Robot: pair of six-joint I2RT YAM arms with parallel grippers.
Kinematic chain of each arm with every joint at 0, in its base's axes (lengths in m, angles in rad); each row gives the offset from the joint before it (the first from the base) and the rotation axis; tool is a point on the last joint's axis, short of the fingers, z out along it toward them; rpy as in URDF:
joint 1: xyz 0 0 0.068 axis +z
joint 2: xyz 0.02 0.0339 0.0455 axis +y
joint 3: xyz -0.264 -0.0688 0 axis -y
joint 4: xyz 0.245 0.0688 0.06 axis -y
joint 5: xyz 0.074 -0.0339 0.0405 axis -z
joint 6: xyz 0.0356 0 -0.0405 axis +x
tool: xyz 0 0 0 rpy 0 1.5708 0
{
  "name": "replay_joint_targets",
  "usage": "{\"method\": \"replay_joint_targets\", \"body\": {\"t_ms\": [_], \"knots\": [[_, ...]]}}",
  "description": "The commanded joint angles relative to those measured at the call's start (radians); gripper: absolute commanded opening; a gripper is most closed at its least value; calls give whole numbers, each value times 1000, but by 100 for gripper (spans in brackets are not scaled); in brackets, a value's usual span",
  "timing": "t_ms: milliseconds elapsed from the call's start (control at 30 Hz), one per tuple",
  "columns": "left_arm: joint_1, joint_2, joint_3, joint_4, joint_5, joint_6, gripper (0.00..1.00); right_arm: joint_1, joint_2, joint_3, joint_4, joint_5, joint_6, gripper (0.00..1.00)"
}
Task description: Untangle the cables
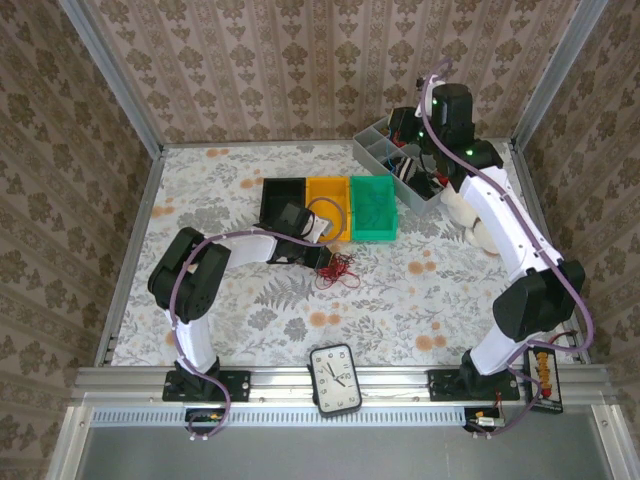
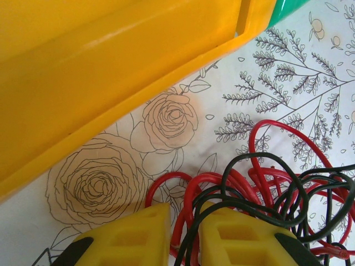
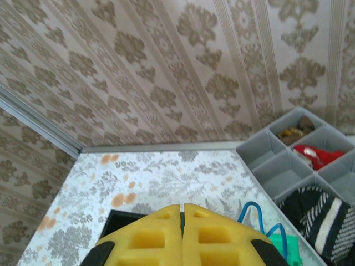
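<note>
Red-and-black cables (image 2: 260,183), clamped in your left pincer (image 2: 183,220), may lift as one knot and snag yellow bin (image 2: 83,83) at 11 o'clock; right pincer (image 3: 182,221) together.

A robotics lab cell dressed like a home. Two robot arms (image 1: 190,290) are bolted to a metal rail (image 1: 270,383) at the edge of a worktop (image 1: 420,300) covered in floral cloth. Aluminium posts (image 1: 110,75) frame wallpaper-patterned panels (image 1: 300,70). Plastic sorting bins (image 1: 372,205) and a grey divided tray (image 1: 385,150) stand on the cloth, and a clock (image 1: 335,378) lies on the rail.
</note>
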Motion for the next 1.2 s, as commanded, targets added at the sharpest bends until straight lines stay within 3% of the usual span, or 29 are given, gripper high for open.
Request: {"method": "replay_joint_targets", "body": {"t_ms": [0, 500, 900, 1167], "knots": [[-9, 6, -5, 0, 11, 20, 20, -1, 21, -29, -32, -8, 2, 0], [-11, 12, -1, -2, 14, 24, 20, 31, 176, -108, -47, 100, 6, 0], [-12, 32, 20, -20, 24, 30, 20, 63, 401, -63, -36, -89, 59, 1], [-12, 44, 25, -27, 23, 37, 20, 63, 490, -53, -34, -76, 107, 1]]}}
